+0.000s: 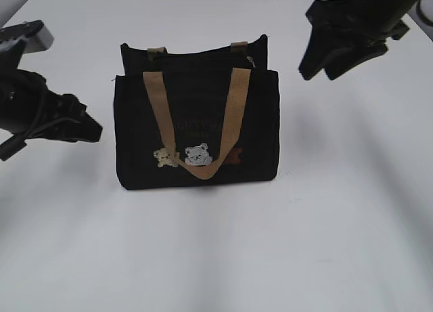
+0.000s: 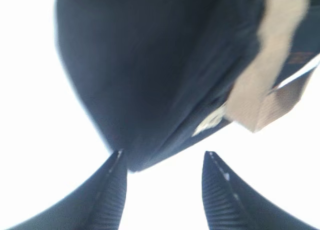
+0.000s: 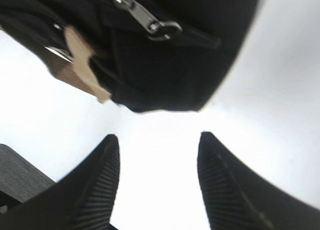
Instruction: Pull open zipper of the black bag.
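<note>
Your left hand (image 1: 88,131) stood at the left of the black bag (image 1: 196,132), apart from it, low near the white surface (image 1: 325,224). In its wrist view the two fingers (image 2: 107,200) were spread, with nothing between them, and the bag's corner lay just ahead. The bag stood upright in the middle, tan handle (image 1: 233,105) hanging on its front. Your right hand (image 1: 321,74) hung above and to the right, not touching the bag, fingers (image 3: 97,190) also apart and empty. The zipper (image 3: 150,21) with its metal pull lay ahead of that hand.
</note>
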Controlling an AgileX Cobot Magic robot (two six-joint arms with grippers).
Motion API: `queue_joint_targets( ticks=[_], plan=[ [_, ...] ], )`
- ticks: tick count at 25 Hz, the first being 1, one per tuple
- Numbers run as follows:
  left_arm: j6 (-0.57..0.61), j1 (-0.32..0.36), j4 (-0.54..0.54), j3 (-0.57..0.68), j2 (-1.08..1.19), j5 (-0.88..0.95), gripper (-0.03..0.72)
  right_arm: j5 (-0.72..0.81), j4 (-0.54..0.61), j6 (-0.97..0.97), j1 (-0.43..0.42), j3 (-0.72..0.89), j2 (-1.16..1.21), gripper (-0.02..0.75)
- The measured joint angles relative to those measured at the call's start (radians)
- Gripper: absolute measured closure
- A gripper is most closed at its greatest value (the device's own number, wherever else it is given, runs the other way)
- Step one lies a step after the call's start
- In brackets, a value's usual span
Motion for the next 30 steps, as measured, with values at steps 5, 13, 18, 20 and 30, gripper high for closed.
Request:
queue_joint_targets(
  ticks=[5,13,18,20,30],
  plan=[
    [-0.497,0.0,0.408,0.008,-0.102,0.087,0.381,0.021,-0.211,0.142,0.004,0.108,-0.113,0.356],
    [-0.585,0.0,0.426,0.151,-0.366,0.091,0.386,-0.03,-0.314,0.18,0.016,0.594,-0.506,0.357],
    [-0.667,0.0,0.452,0.241,-0.589,0.2,0.386,-0.071,-0.389,0.183,0.018,0.85,-0.792,0.357],
    [-0.712,0.0,0.486,0.253,-0.679,0.262,0.387,-0.089,-0.399,0.183,0.018,0.941,-0.909,0.357],
    [-0.832,0.0,0.742,0.308,-1.14,0.484,0.391,-0.081,-0.421,0.183,0.018,1.098,-1.451,0.357]
  ],
)
